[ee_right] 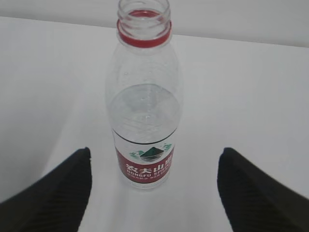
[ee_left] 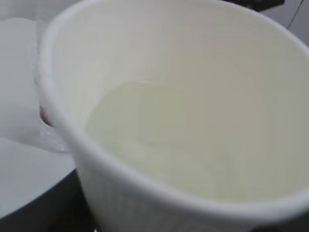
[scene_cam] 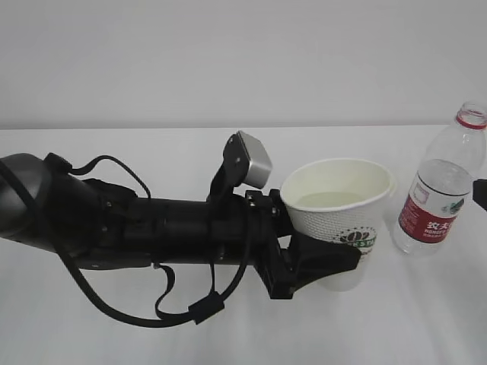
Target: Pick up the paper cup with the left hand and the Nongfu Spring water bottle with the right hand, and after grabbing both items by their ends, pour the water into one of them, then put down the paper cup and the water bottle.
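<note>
My left gripper is shut on the lower part of the white paper cup. One black finger crosses the cup's front; the other is hidden behind it. A pale pool of water lies inside the cup, which fills the left wrist view. The Nongfu Spring water bottle stands upright and uncapped on the table to the cup's right, partly filled. In the right wrist view my right gripper is open. Its fingers stand wide apart, short of the bottle and not touching it.
The white table runs to a plain pale wall at the back. The bulky left arm with its loose cables lies across the left and middle of the table. A sliver of the right arm shows at the right edge.
</note>
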You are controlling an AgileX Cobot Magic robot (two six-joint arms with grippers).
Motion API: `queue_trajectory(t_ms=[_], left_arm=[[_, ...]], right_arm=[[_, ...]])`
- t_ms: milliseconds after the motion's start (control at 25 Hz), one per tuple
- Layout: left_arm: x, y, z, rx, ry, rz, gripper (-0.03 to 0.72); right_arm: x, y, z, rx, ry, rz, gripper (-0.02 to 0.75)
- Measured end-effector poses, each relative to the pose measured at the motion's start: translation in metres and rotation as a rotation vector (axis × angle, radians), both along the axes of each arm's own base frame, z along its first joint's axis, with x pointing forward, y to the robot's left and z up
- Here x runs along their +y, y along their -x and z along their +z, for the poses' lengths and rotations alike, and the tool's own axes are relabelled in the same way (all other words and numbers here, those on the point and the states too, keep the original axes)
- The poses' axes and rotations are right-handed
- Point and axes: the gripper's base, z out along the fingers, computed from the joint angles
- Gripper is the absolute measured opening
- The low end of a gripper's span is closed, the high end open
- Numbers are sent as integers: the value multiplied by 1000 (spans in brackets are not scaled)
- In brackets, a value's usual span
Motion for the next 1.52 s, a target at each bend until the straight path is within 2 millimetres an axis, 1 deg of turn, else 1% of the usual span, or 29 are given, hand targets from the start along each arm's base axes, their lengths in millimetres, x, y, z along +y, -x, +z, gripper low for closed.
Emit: queue_trajectory(t_ms=[240, 560, 1040, 1520], left_arm=[[14, -14, -1, 5, -2, 54, 501], [29, -23, -5, 0, -18, 98, 501], [29, -23, -5, -18, -21, 94, 501], [30, -25, -9, -50, -68, 104, 490]], right_arm=[[0, 0, 0, 0, 5, 3, 608], [0, 0, 0, -1, 15, 8, 598], [0, 0, 0, -4, 46, 24, 596], [0, 0, 1, -13, 51, 29, 594]])
